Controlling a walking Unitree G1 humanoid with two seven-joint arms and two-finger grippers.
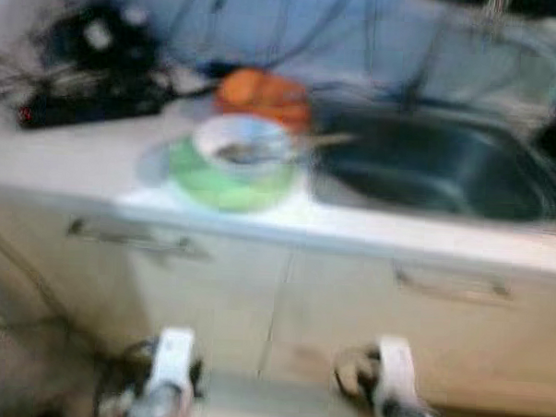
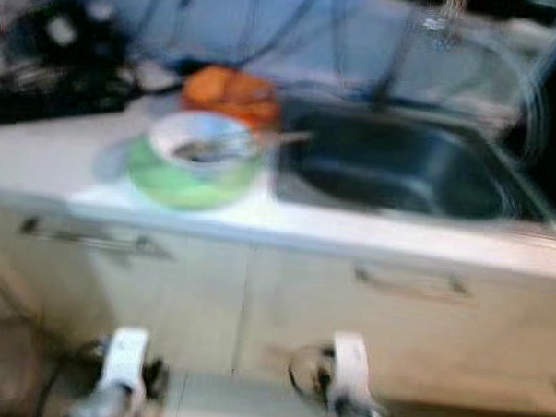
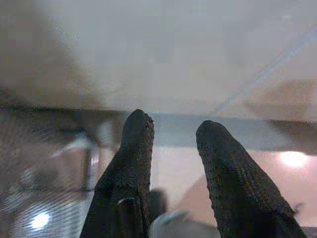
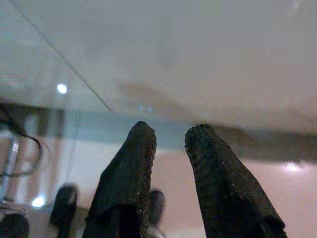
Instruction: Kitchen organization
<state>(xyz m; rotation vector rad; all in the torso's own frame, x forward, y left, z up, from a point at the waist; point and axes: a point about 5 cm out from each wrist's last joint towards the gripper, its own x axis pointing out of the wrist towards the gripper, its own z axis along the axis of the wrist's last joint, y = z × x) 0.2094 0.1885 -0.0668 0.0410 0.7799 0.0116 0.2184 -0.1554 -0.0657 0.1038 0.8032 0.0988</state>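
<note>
Head views blurred; camera likely in motion. Both arms hang low in front of the cabinet doors, below the counter edge.

Left gripper [image 3: 171, 148]: fingers parted by a modest gap, nothing between them. Right gripper [image 4: 168, 146]: fingers parted by a narrower gap, also empty. Both wrist views look along the fingers at the pale cabinet front and the floor.

Target, by judgement: the bowl [image 1: 242, 142] sitting on a green plate [image 1: 226, 183] on the counter [image 1: 68, 158], just beside the sink [image 1: 446, 170]. A utensil, too blurred to name, lies in the bowl with its handle pointing toward the sink. An orange item [image 1: 263, 95] sits just behind the bowl; identity unclear.

Key relation: the stack lies above and ahead of both grippers, roughly between them but nearer the left one's line. The left arm looks the shorter reach. The sink lies ahead of and above the right gripper.

Next move calls for raising an arm over the counter edge first; neither gripper is at working height yet.
</note>
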